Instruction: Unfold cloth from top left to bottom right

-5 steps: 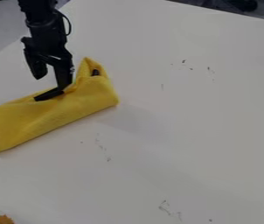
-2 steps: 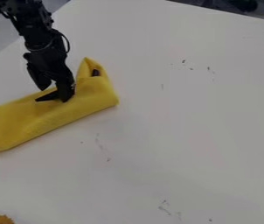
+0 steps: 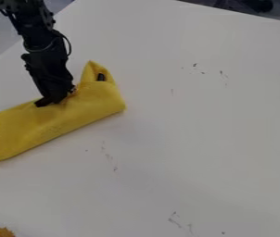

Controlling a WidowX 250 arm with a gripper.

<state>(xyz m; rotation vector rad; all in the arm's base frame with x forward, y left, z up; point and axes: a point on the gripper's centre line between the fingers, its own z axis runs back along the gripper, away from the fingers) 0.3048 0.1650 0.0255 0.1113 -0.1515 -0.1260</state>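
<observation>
A folded yellow cloth [image 3: 55, 125] lies slantwise from the left edge, its right end higher. Near the lower-left corner sits a small orange-brown object [image 3: 3, 232]. The black gripper [image 3: 51, 100] hangs at the cloth's upper edge; whether it is open or closed is unclear. Rightward, dark marks [image 3: 195, 65] speckle the white tabletop [image 3: 217, 134].
</observation>
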